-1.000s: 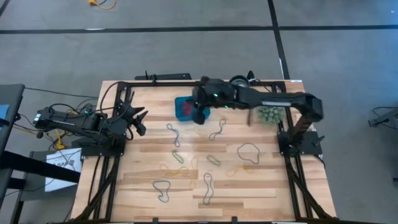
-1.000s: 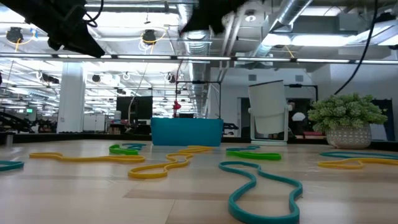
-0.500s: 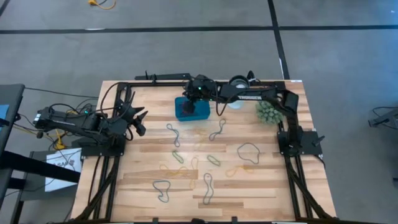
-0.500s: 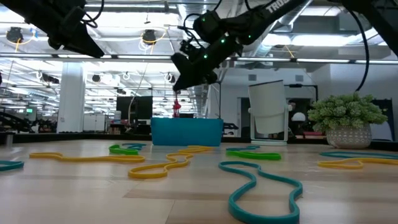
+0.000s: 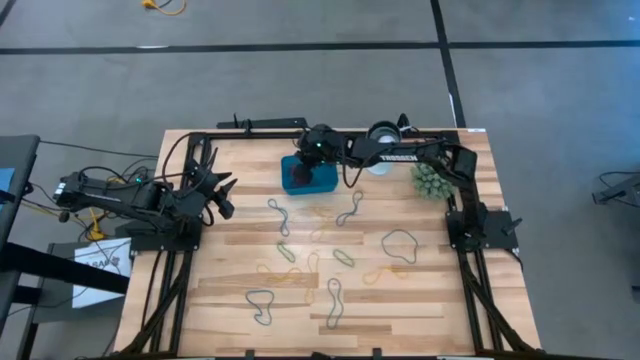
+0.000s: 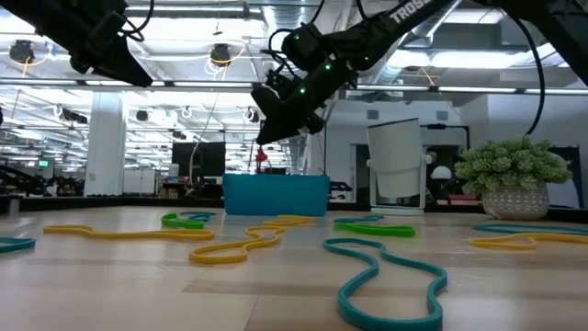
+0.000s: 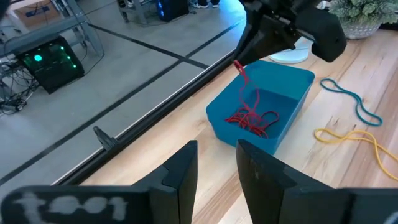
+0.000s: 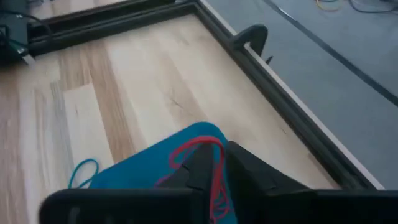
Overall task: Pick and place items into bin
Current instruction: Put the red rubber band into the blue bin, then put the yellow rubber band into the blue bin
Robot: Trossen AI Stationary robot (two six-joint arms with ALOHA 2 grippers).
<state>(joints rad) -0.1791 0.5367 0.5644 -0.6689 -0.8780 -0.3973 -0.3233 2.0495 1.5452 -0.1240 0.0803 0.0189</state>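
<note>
1. Nearest in the low view, a teal band (image 6: 390,280) snakes across the lower right of the frame, with a long yellow band (image 6: 129,233) at lower left; both lie flat on the wooden worktop (image 6: 110,294).
2. Farther back, a green band (image 6: 188,220) lies left of centre. From above, more loops scatter across the lower middle of the frame, among them a dark loop (image 5: 401,245) at right and a grey one (image 5: 334,303) near the bottom.
3. The bin (image 5: 296,174) sits at upper centre of the high view, near the worktop's far edge. The left wrist view shows a heap of red bands (image 7: 254,120) inside it.
4. The right tool (image 7: 244,61) hangs just above the bin, its fingers pinched together on a red band (image 7: 243,84) that dangles into the heap.
5. Lettering on the right arm (image 6: 413,11) reads "TROSSEN" in the high view.
6. A white lamp (image 6: 397,165) and a green plant ball (image 6: 513,167) stand right of the bin, well clear of it.
7. The left tool (image 5: 222,193) waits at the left edge of the worktop, fingers slightly apart.
</note>
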